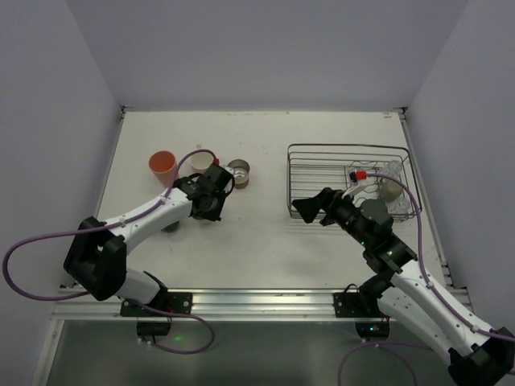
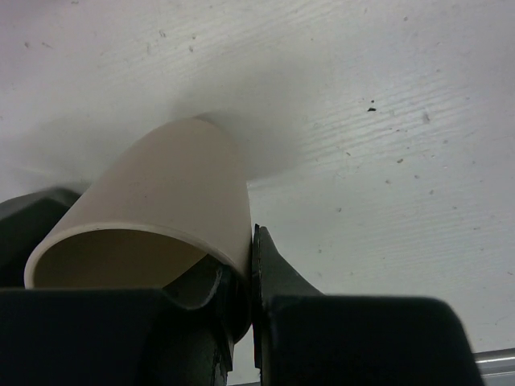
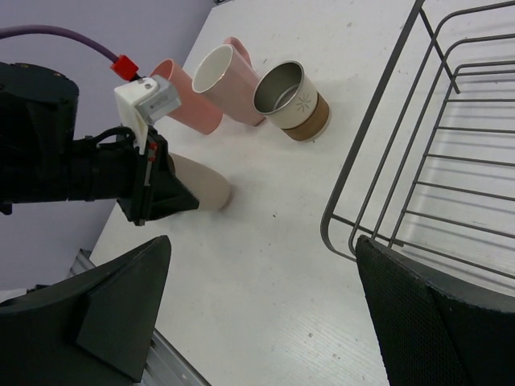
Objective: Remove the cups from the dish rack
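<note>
My left gripper (image 1: 211, 198) is shut on the rim of the beige cup (image 2: 161, 201), one finger inside and one outside. The cup is tilted, its base low at the table; it also shows in the right wrist view (image 3: 205, 189). The salmon-orange cup (image 1: 162, 166), pale pink cup (image 1: 201, 161) and shiny metal cup (image 1: 239, 172) stand on the table behind it. The dish rack (image 1: 322, 153) is at the right, with a clear cup (image 1: 393, 171) and an olive-grey mug (image 1: 389, 190) in its right end. My right gripper (image 1: 310, 209) is open and empty by the rack's near left corner.
The rack's left wall (image 3: 378, 137) rises under the tips of my right gripper (image 3: 265, 305). The three set-down cups are grouped closely: salmon (image 3: 189, 100), pink (image 3: 229, 80), metal (image 3: 290, 96). Walls enclose the table at left, back and right.
</note>
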